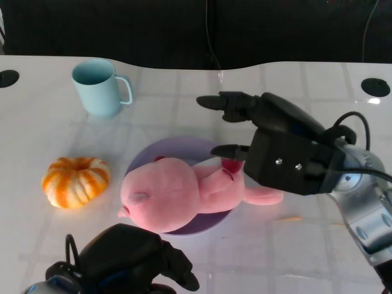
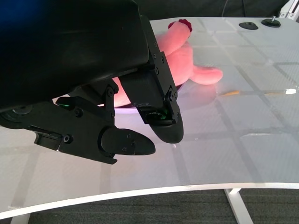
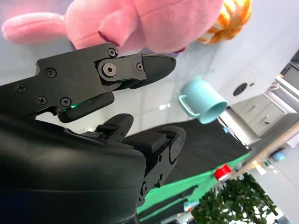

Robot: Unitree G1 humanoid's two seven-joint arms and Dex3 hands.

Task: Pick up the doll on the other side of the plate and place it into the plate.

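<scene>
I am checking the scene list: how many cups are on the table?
1. A light blue cup stands upright at the far left of the table, beyond the orange pumpkin and the purple plate. No other cup shows; the hands could hide something small.

A light blue mug (image 1: 97,86) stands upright on the white table (image 1: 294,257), toward its far left, handle turned to the right. An orange and white pumpkin-shaped item (image 1: 76,180) rests on the table nearer the front, at the left. A small thin orange stick (image 1: 288,218) lies flat on the table at the right. Two dark round fittings (image 1: 375,87) sit at the far corners.
</scene>
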